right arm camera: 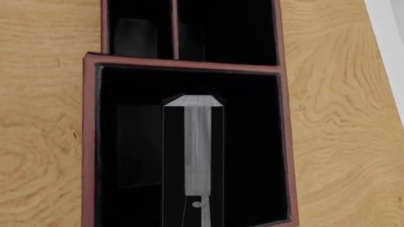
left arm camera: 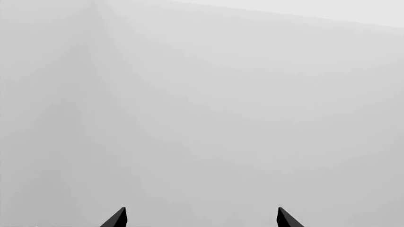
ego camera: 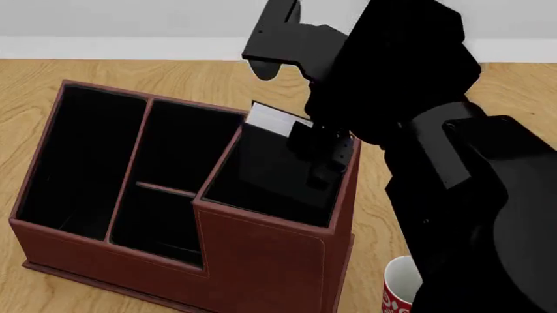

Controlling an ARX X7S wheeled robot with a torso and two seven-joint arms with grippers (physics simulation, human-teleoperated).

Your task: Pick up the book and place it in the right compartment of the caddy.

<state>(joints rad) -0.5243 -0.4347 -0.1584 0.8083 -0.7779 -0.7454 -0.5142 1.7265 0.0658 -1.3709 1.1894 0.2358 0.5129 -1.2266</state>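
The reddish-brown caddy stands on the wooden table. Its tall right compartment is under my right arm. My right gripper is lowered into that compartment, shut on the black book, whose white page edges show above the far wall. In the right wrist view the book is edge on and straight down in the middle of the compartment; the black fingers are lost against the black lining. My left gripper is open and empty, facing a blank grey surface.
A red mug stands on the table by the caddy's near right corner, partly behind my right arm. The long left slot and the two small middle sections are empty. A white wall runs behind the table.
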